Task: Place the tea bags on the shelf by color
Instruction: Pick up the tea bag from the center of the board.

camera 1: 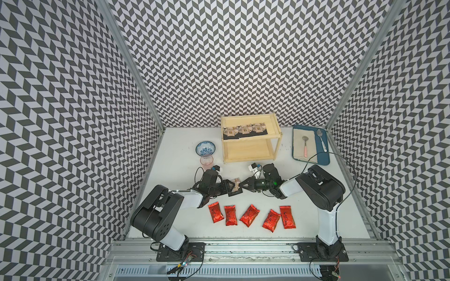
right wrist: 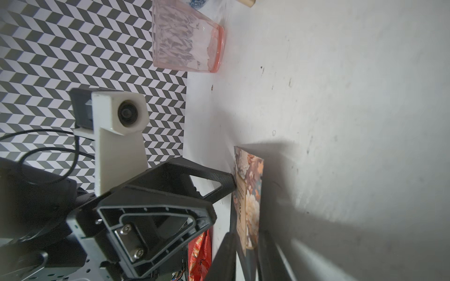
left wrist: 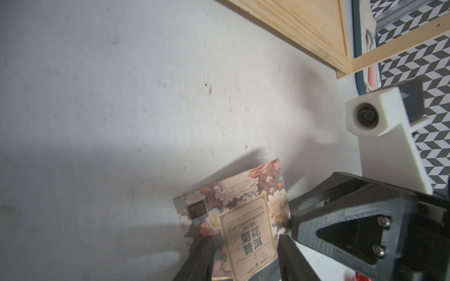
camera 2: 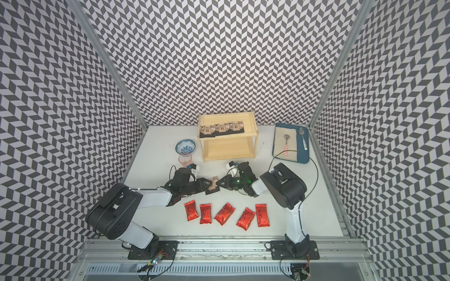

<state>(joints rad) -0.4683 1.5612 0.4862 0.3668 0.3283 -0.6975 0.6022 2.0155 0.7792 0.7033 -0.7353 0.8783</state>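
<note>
The left fingers (left wrist: 199, 260) gripped the flowered tea bag (camera 1: 235, 186), its free end lying between the narrow right fingers (right wrist: 222, 260); whether those had clamped it I could not tell.

The white table (camera 1: 306, 219) bears five red pouches (camera 1: 249, 215), the shelf (camera 1: 248, 149), a blue tray (camera 1: 323, 157), a bowl (camera 1: 205, 148) and glass (camera 1: 206, 162).

Both top views: high above the front edge, looking steeply down toward the back wall, far off. The whole table (camera 1: 306, 214) and shelf (camera 1: 248, 159) are in frame, coverage near-identical. Left wrist view: close, low over the table, facing the shelf corner and the right arm's camera (left wrist: 367, 116). Right wrist view: close, facing the opposite way, toward a pink glass (right wrist: 185, 41) and the left arm's camera (right wrist: 126, 113). Wrist views share the flowered tea bag (left wrist: 243, 206), one face-on, one nearly edge-on.
</note>
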